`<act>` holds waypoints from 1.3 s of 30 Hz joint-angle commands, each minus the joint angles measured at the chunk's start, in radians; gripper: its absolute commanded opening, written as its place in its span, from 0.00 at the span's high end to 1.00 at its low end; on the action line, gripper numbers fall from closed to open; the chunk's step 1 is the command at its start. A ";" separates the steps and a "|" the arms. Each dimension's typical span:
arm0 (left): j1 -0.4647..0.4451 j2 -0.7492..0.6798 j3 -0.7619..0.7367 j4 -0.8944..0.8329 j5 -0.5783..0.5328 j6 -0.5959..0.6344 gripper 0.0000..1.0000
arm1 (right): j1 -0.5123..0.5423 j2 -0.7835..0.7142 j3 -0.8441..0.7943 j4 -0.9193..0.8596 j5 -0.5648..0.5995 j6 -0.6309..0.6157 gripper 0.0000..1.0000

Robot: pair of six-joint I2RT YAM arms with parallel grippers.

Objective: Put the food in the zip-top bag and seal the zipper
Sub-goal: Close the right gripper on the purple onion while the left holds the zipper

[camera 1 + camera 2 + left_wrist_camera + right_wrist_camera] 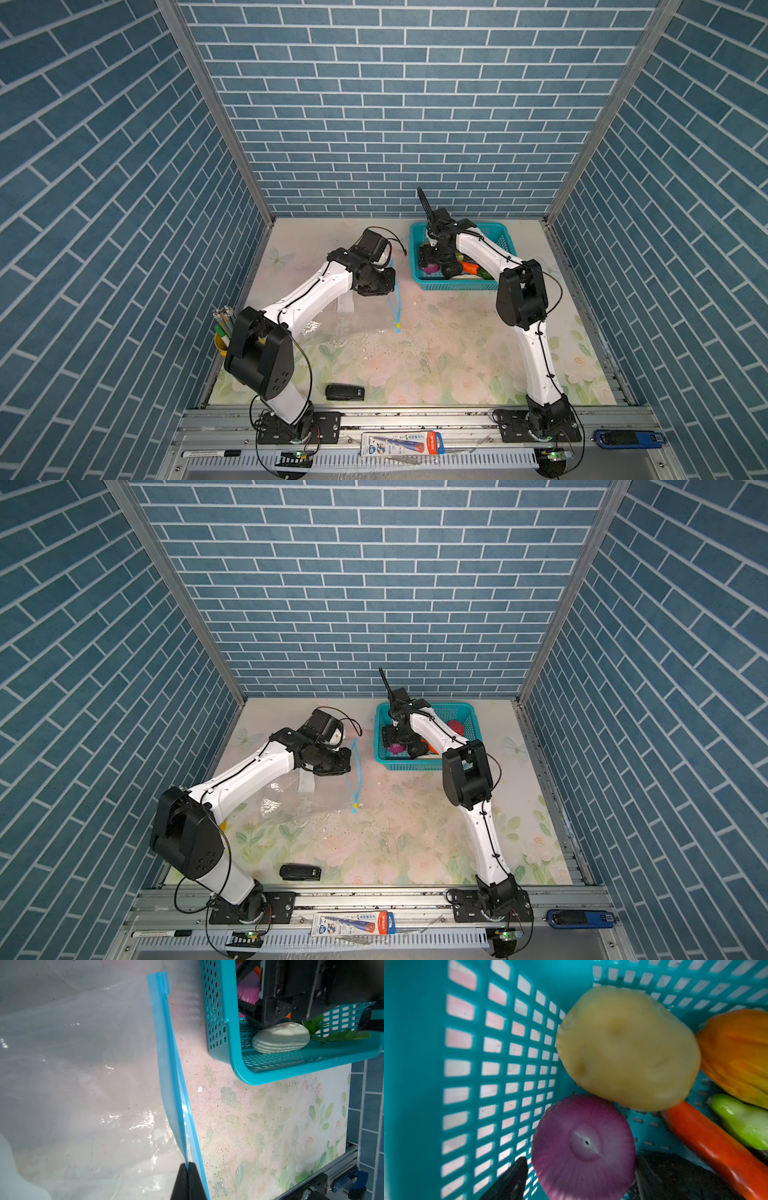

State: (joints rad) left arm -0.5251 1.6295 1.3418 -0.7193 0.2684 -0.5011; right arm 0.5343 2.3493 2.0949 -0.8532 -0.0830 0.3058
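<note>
Food first: the yellow piece (627, 1049), purple piece (583, 1147), orange piece (737, 1053), red piece (716, 1147) and green piece (743, 1120) all sit in the teal basket (425, 1064). A white piece (280, 1038) lies in there too. Nothing is in the zip-top bag (83, 1064) yet, by the look of it.

Right end effector (432, 259) is down inside the basket, jaws spread beside the purple piece and gripping nothing I can see. Left end effector (188, 1167) is clenched on the zipper (168, 1053), pinching the blue strip. The bag lies on the worktop (436, 353) just beside the basket, with the slider tab (398, 326) at the end nearer the arm bases.

These glossy toys look light, hard and slippery, so I'd take the purple one across its widest middle. The bag film is limp and crinkly, which makes the stiffer blue strip the only sensible hold.
</note>
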 commanded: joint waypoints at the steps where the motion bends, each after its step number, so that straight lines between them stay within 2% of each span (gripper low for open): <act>1: -0.007 0.003 0.015 -0.003 0.003 0.006 1.00 | 0.004 0.036 0.057 -0.031 0.017 -0.023 0.14; 14: -0.007 0.009 0.015 -0.001 0.001 0.006 1.00 | 0.005 0.061 0.061 -0.034 0.002 -0.027 0.14; 30: -0.007 0.015 0.019 0.007 0.003 0.004 1.00 | -0.006 0.001 0.036 -0.059 -0.038 -0.007 0.29; 39: -0.007 0.010 0.013 0.012 0.006 0.001 1.00 | -0.032 -0.020 0.049 -0.092 -0.051 0.044 0.35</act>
State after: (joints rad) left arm -0.5251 1.6337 1.3418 -0.7151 0.2710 -0.5014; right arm 0.5156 2.3863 2.1159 -0.8940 -0.1162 0.3138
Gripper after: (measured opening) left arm 0.045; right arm 0.793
